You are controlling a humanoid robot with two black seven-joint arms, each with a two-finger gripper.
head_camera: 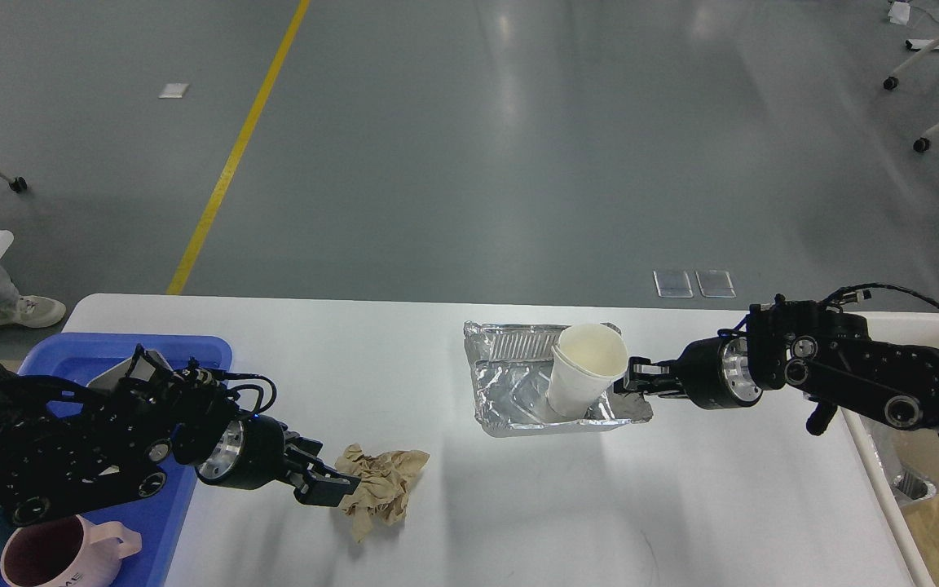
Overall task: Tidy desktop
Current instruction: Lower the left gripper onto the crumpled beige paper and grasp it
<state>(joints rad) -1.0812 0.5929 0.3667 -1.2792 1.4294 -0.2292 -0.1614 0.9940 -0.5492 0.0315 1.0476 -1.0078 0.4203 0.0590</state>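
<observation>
White desktop (453, 530) under both grippers, left gripper (331, 479) touching crumpled paper (380, 487)

An industrial hall or robotics lab is suggested by the smooth grey poured floor (469, 147) marked with a painted yellow line (233, 155), and by white wheeled stand legs (938, 122) parked nearby.

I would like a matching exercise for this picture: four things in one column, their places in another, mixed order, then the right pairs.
Things:
1. white paper cup
2. crumpled brown paper
3. pink mug
4. foil tray

Places:
A. in the blue tray, near left
B. lifted above the desktop, holding the cup
C. tilted inside the foil tray
D. at the left gripper

Pairs: 1-C, 2-D, 3-A, 4-B
</observation>
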